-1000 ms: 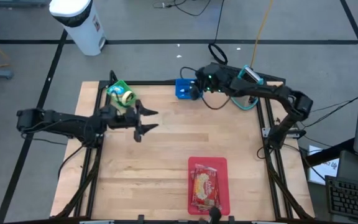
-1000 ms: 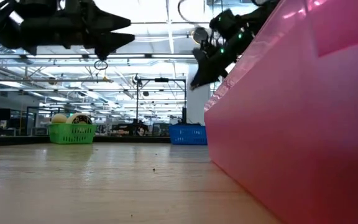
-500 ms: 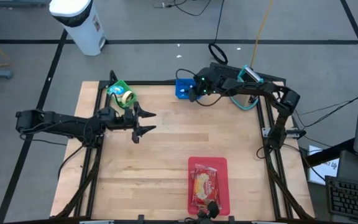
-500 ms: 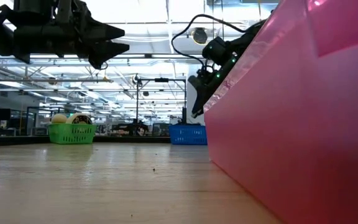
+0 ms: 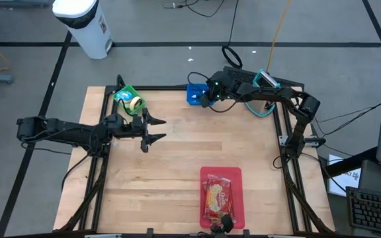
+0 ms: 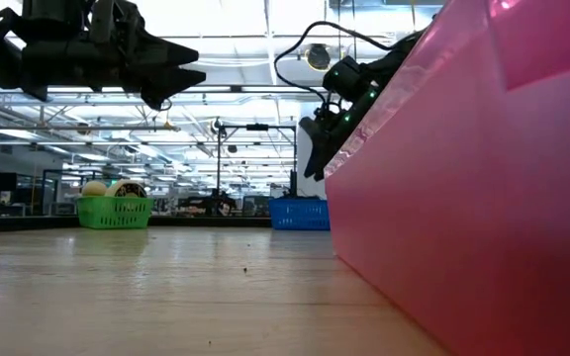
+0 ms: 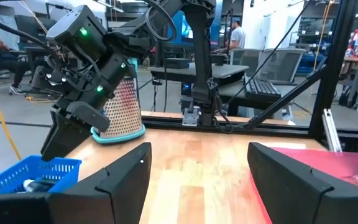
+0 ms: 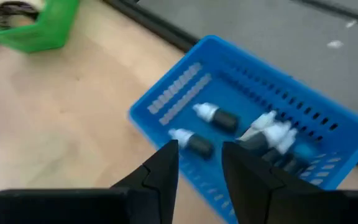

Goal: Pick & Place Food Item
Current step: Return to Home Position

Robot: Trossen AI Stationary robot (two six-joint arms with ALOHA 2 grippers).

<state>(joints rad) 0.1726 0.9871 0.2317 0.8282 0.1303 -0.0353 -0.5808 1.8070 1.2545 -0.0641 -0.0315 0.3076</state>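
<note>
The little bottles point(image 8: 219, 118) lie in the blue bin point(image 8: 166, 93) at the far edge of the bench point(image 5: 177, 172). The right tool point(image 8: 199, 152) hangs just above it, narrowly parted and empty, its job there apparently done. The left tool point(image 5: 157, 129) hovers wide and empty over the bench's left half, waiting.

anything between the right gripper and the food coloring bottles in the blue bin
Nothing visible. The right gripper hangs open and empty over the blue bin, and the food coloring bottles lie uncovered on its floor, in plain sight between the fingers. The left gripper hovers open above the table, away from the bin.
</note>
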